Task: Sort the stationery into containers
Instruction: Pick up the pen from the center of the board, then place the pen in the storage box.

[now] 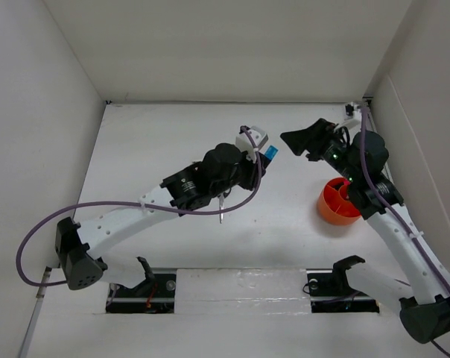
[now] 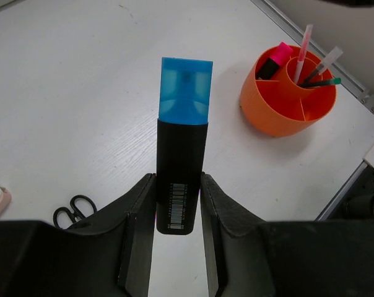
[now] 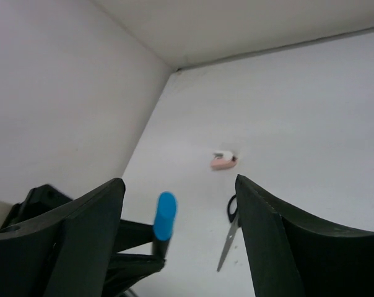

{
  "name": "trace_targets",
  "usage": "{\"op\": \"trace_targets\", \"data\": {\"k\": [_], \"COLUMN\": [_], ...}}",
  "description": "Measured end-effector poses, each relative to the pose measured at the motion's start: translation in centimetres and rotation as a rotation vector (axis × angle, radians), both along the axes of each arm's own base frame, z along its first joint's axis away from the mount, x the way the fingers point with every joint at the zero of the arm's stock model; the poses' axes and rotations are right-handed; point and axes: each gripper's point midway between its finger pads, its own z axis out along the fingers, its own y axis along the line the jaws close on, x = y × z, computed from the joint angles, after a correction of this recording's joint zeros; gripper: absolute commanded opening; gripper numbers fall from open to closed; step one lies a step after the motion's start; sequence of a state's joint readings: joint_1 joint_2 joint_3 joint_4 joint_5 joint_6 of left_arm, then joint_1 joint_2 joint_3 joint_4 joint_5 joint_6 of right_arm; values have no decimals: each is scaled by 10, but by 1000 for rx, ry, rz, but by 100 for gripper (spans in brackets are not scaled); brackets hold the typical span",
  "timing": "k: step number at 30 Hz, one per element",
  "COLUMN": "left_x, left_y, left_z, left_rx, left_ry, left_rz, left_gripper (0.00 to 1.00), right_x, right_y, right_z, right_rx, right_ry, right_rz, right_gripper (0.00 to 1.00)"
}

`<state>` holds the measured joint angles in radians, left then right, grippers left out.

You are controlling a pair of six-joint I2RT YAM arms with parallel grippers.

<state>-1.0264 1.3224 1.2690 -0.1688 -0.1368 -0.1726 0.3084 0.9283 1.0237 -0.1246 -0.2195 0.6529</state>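
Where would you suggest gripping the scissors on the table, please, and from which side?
The scissors lie flat on the table with blades closed into one narrow bar, so probably come straight down and pinch across the blades just beside the black handles.

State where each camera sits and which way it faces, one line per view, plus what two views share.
Top external: above and behind the arms, looking down at the white table; both arms, left gripper and right gripper show.
Left wrist: looks past its shut jaws, holding a blue-capped black marker, toward the round orange plastic tub.
Right wrist: looks between open jaws across the table toward the left gripper.
Shared: both wrist views show the marker, black-handled scissors, pink-white eraser.
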Motion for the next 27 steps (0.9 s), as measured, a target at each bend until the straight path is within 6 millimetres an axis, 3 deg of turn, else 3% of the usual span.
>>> {"op": "trace_targets", "data": {"k": [4, 8, 14, 19, 24, 27], "left_x": [0, -2, -5, -6, -8, -8], "left_y": [-2, -4, -2, 0, 4, 5], "left_z": [-3, -8, -10, -2, 9, 12], "left_rx": [-5, -21, -29, -50, -74, -81], "left_ry": [3, -1, -2, -16, -31, -35], "left_rz": [-1, -14, -23, -22, -21, -21], "left_gripper": [0, 0, 0, 0, 0, 0], "right_x": [-12, -20, -19, -18, -20, -22], "right_y": [39, 56, 59, 58, 61, 65], "right_z": [0, -5, -34, -49, -49, -45], "right_rx": [20, 29, 10, 0, 20, 34], "right_ry": [0, -2, 49, 79, 76, 67], "right_rz": [137, 187, 173, 164, 177, 195], "right_gripper": [73, 71, 64, 52, 50, 42]}}
